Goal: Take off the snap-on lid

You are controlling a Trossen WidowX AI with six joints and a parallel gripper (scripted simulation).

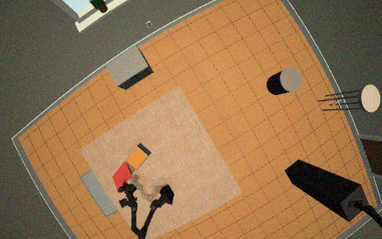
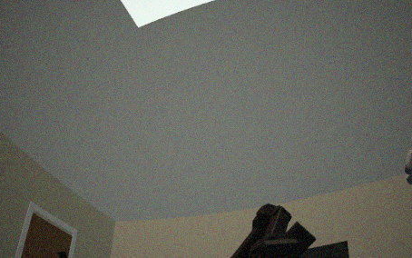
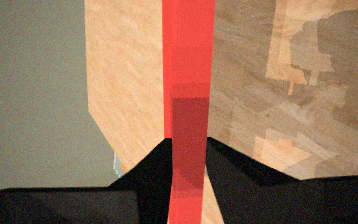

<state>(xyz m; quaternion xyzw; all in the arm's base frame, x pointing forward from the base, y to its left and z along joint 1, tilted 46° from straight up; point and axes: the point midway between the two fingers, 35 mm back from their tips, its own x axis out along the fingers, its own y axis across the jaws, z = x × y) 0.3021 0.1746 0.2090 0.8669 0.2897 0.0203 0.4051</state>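
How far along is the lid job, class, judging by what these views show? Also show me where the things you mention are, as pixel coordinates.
Done: the red lid (image 1: 122, 176) (image 3: 189, 50) looks off the storage box, whose orange inside (image 1: 137, 156) shows from above.
In hand: the hand (image 1: 126, 188) (image 3: 187, 144) grips the lid, seen edge-on between its fingers in the wrist view.
Left, most likely: lay it flat on the table, right side up, and let go.

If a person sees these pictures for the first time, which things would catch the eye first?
Probably the bright red piece, which the hand grips between its black fingers, seen as an upright stripe in the wrist view. Next comes the orange piece beside it in the top view, on the pale square tabletop. The exterior view shows mostly grey ceiling.
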